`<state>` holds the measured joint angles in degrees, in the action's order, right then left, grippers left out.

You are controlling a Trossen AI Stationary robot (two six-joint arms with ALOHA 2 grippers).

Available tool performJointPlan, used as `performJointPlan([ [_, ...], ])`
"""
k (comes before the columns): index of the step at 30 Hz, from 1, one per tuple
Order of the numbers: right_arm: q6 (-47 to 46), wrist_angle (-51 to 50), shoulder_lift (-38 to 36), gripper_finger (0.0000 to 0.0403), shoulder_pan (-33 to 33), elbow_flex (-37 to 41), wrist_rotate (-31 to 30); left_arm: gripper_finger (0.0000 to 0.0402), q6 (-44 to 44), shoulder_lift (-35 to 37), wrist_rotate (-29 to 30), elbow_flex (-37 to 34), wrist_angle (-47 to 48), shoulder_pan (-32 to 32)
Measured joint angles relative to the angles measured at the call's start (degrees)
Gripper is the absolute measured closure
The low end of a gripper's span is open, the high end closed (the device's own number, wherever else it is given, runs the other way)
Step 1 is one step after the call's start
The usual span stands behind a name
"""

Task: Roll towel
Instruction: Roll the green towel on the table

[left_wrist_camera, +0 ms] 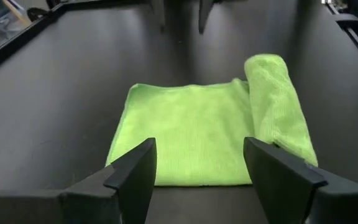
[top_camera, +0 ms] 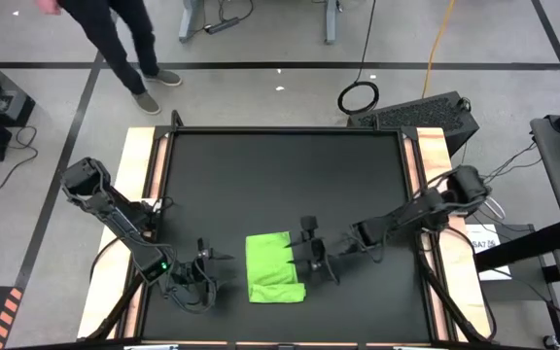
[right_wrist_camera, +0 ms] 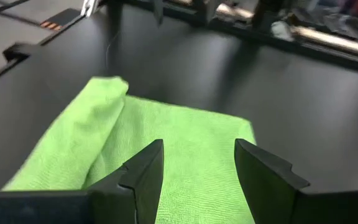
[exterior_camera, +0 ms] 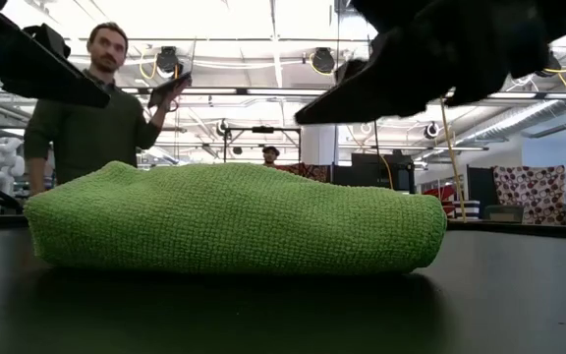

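The towel (top_camera: pixel 274 266) is seen low in the centre of the high view on the black table (top_camera: pixel 280 175), partly rolled, with the roll along its lower edge. The left gripper (top_camera: pixel 212 270) is placed just left of it, jaws spread wide with nothing held. The right gripper (top_camera: pixel 302 251) is poised at its right edge, jaws parted and empty. A person (top_camera: pixel 115 39) is seen at upper left.

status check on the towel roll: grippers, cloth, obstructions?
Left gripper open, right gripper open, flanking cloth. Lime-green soft fabric towel flat on black table, one edge partly rolled. Nothing in the way.
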<state>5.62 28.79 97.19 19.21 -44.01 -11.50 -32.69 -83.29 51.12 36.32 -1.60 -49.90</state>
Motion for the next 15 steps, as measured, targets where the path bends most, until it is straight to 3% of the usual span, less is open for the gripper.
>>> performJointPlan([
  [11, 3.9, 5.4, 8.1, 0.0216, -5.4, -3.9, 12.7, 0.0155, 0.0, 0.0, 0.2, 0.0, -1.0, 3.1],
  [15, 3.8, 5.2, 9.9, 0.0216, -5.5, -4.9, 13.4, 0.0155, 0.0, 0.0, 0.2, 0.0, -1.0, 3.7],
])
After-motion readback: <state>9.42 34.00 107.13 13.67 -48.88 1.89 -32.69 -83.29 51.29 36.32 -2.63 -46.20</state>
